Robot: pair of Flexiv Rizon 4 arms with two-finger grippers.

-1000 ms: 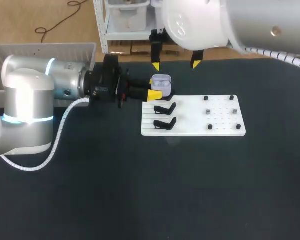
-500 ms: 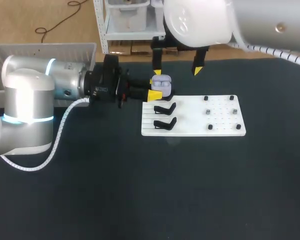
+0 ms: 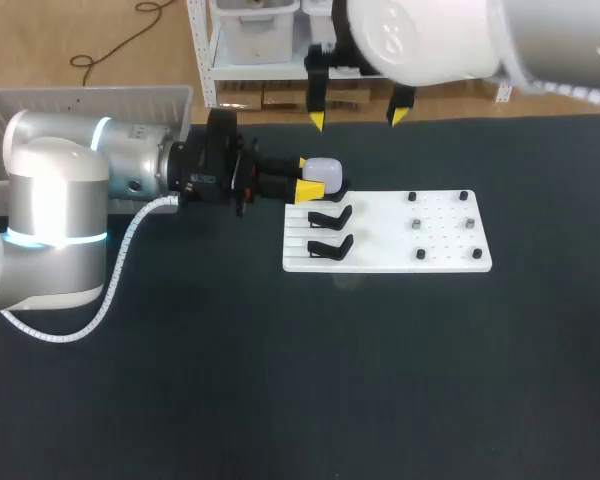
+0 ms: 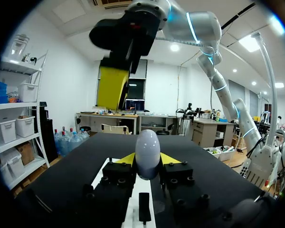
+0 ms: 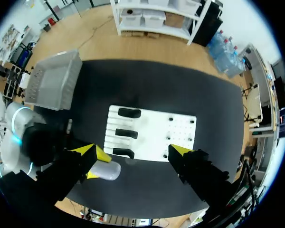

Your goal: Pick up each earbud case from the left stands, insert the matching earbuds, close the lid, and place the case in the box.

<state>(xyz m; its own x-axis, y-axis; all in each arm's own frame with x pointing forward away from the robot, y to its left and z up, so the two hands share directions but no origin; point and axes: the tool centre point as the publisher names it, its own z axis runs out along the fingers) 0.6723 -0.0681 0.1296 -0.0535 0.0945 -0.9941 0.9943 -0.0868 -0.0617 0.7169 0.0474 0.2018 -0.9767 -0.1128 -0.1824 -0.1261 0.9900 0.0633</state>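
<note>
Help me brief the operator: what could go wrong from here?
The left gripper pinches the rounded earbud case only by its tips, so it could slip or twist on the way to the box. The open right gripper hangs close above it; lifting straight up might clash. The black stands sit beside it; a low swing could clip them.

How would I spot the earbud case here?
Find the flat white board on the dark table. At its far left corner, the left arm's yellow-tipped gripper holds a small pale earbud case, lid shut. It alone is egg-shaped; the stands beside it are black.
</note>
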